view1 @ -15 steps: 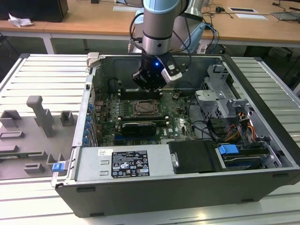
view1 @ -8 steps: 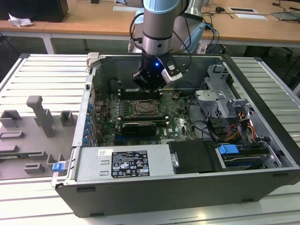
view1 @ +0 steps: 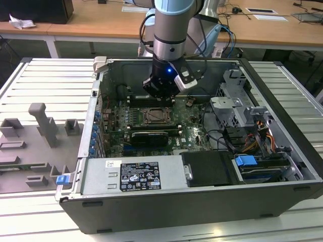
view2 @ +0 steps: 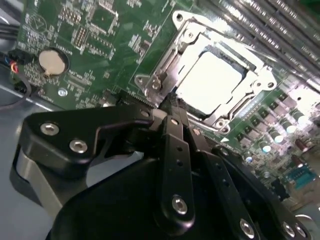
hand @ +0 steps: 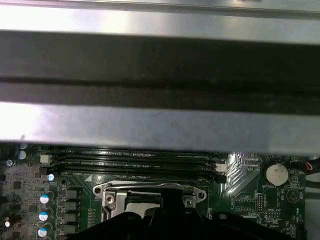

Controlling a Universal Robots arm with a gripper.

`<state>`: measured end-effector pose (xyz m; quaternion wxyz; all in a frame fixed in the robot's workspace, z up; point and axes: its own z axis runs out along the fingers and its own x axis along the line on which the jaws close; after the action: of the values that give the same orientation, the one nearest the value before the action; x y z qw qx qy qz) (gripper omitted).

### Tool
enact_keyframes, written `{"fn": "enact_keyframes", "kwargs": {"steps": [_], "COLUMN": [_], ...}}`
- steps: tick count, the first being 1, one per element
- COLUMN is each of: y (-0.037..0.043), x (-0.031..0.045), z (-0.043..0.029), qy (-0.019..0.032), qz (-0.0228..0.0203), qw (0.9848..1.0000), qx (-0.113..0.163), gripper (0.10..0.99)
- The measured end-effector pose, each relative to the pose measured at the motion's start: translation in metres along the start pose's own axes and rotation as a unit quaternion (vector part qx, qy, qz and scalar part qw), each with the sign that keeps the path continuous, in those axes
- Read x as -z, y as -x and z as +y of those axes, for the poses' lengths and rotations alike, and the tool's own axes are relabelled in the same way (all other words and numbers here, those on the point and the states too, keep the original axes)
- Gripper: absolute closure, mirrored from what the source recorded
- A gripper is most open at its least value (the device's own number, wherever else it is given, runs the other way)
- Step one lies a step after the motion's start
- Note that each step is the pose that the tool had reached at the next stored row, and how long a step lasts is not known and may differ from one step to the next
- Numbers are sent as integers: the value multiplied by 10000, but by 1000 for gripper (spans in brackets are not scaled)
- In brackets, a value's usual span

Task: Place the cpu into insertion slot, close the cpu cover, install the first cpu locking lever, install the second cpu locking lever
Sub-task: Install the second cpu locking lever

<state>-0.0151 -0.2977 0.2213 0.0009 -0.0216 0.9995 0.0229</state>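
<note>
Closed black tool [view2: 172,107] hovers at the edge of the silvery cpu cover [view2: 250,67], lying flat around the pale, bright cpu [view2: 210,82]; case walls stand well apart.

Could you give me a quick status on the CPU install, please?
Gripper low over the cpu cover, fingers together. Cpu seated in the socket, cover down around it. Nothing in the way.

Open PC case [view1: 202,201] lying on its side on a slatted metal table [view1: 30,80]. Arm's gripper [view1: 160,96] hangs inside the case, just above the insertion slot [view1: 154,116] on the green motherboard [view1: 151,128]; fingers hidden. Grey fixture blocks [view1: 43,123] on the exterior view's left. Blue-tabbed drive bay [view1: 247,162] on the right.
</note>
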Motion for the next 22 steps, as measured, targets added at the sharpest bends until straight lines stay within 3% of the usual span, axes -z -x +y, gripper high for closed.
{"fn": "enact_keyframes", "kwargs": {"steps": [2, 8, 13, 19, 21, 22], "y": [0, -8, -18, -30, -132, -244], "x": [146, 145, 123, 100, 98, 94], "z": [4, -173, -411, -571, -591, -605], "qy": [0, 0, 0, 1, 3, 5], "qz": [0, 0, 0, 6, 6, 6], "qw": [10000, 10000, 10000, 10000, 10000, 10000], "qx": [0, -1, 0, 0, 0, 0], "gripper": [980, 980, 980, 980, 980, 980]}}
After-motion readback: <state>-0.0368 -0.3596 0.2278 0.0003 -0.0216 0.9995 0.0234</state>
